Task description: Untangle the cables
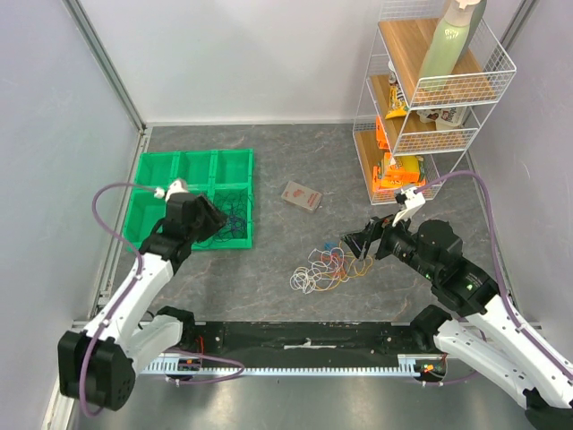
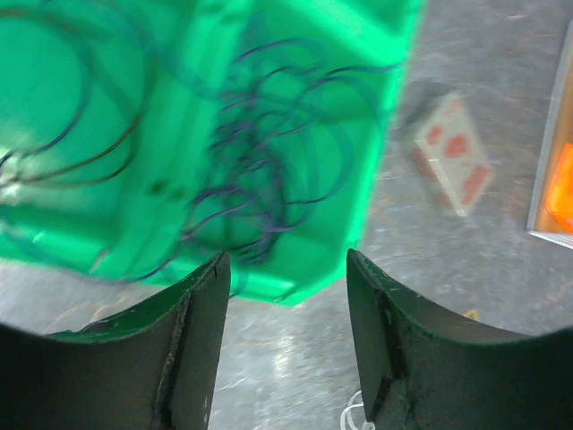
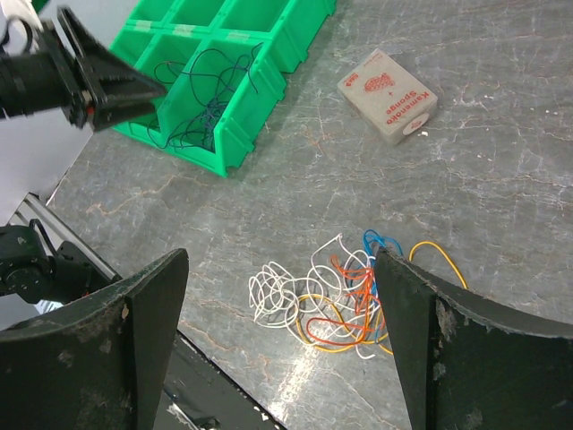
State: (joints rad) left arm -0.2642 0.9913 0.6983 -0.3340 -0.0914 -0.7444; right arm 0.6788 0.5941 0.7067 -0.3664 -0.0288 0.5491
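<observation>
The left gripper, jaws apart and empty, hangs over dark cables in the green tray's near-right compartment. The right gripper, wide open, hovers above knotted cables near the bench's front edge. One careless pinch could drag several loops together.

A tangled heap of thin white, yellow, orange-red and blue wire loops is spread flat on the grey worktop. Dark purple wire loops are piled loosely inside one compartment of a green plastic tray.
</observation>
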